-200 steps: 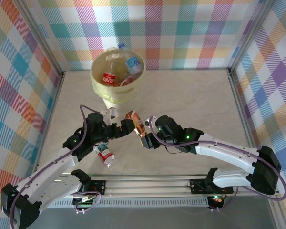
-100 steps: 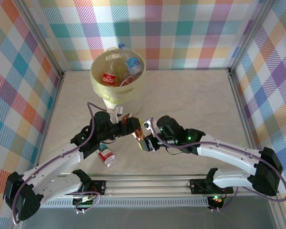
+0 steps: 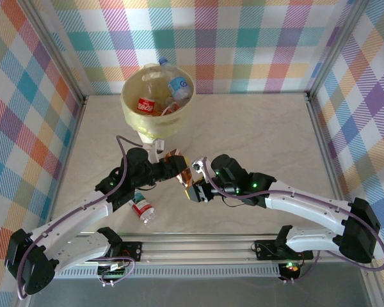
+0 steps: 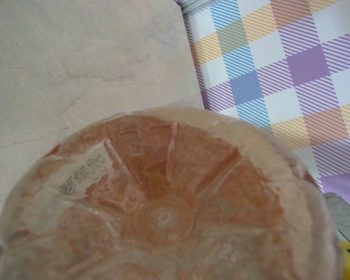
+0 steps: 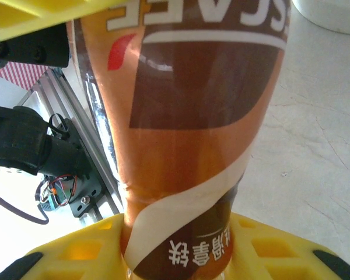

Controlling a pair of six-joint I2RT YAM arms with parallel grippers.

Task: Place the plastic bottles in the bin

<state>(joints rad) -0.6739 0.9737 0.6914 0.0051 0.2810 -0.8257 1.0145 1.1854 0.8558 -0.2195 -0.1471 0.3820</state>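
Note:
An orange-and-brown labelled plastic bottle [image 3: 182,169] hangs above the table's middle between both grippers. My left gripper [image 3: 172,167] is shut on its bottom end, and the ribbed base [image 4: 163,216] takes up most of the left wrist view. My right gripper [image 3: 196,190] grips the narrower end, its yellow fingers [image 5: 76,256] pressed on both sides of the label [image 5: 186,146]. The bin [image 3: 155,131] stands at the back, with a red-labelled bottle [image 3: 145,104] and a blue-labelled one [image 3: 179,86] inside. Another red-labelled bottle [image 3: 141,206] lies on the table under my left arm.
Checked walls [image 3: 25,128] close in the table on three sides. A metal rail [image 3: 198,243] with both arm bases runs along the near edge. Open marble surface [image 3: 262,134] lies to the right of the bin.
My left gripper has moved right onto the bottle's base and shut on it. The right gripper has kept hold of the other end, shifting slightly.

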